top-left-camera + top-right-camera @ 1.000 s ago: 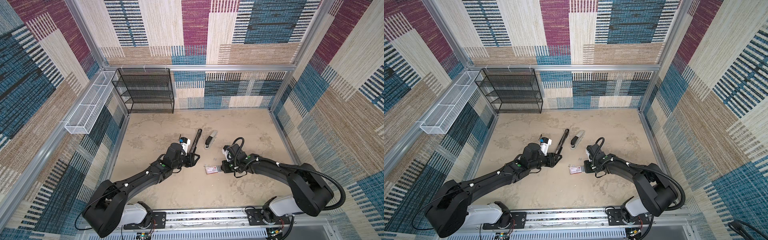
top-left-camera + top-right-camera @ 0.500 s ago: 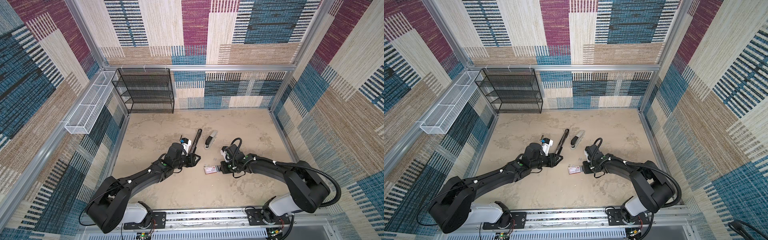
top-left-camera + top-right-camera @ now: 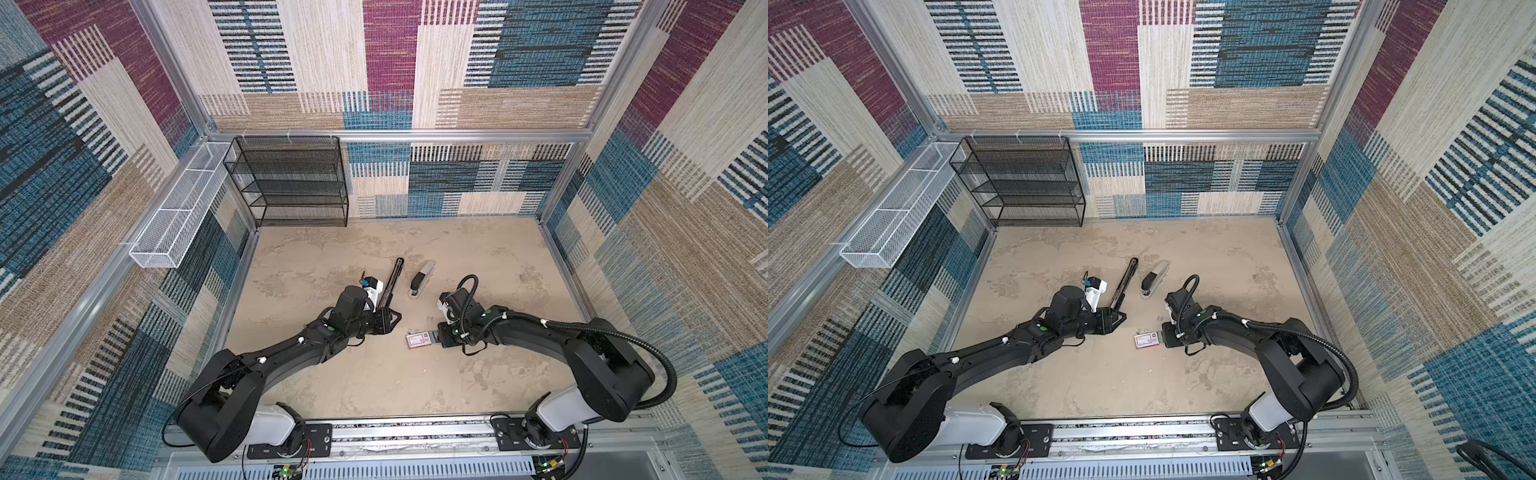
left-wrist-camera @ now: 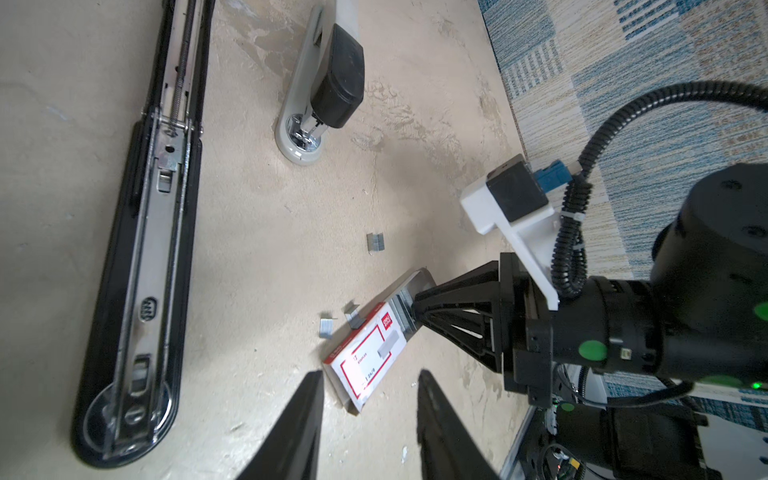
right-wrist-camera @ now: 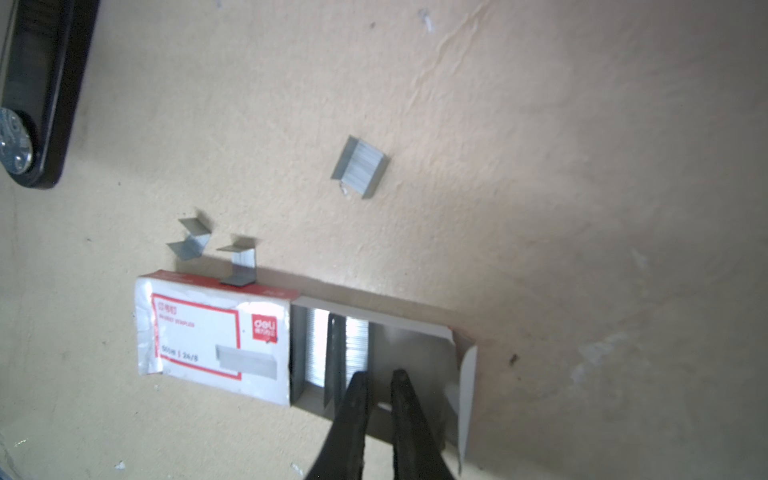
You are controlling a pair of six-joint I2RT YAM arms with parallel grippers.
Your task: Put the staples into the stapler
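Note:
The staples' red-and-white box (image 3: 419,340) (image 3: 1147,340) (image 5: 212,336) lies flat near the middle of the floor. Its grey inner tray (image 5: 415,353) is slid out, and rows of staples (image 5: 320,349) lie inside it. My right gripper (image 5: 380,376) (image 3: 434,337) (image 4: 411,301) has its tips down in the tray beside them, jaws a narrow gap apart with nothing between. Short loose staple strips (image 5: 360,166) (image 4: 375,242) lie beside the box. The black stapler (image 3: 392,282) (image 4: 145,249) lies opened flat, its metal rail bare. My left gripper (image 4: 370,374) (image 3: 395,320) is open and empty, just short of the box.
A second stapler (image 3: 419,278) (image 4: 324,83), grey with a black top, lies closed beside the black one. A black wire shelf (image 3: 291,183) stands at the back left. A white mesh basket (image 3: 178,208) hangs on the left wall. Patterned walls enclose the floor.
My right gripper has crept a little left toward the box, and its jaws have narrowed slightly. The left arm has barely moved.

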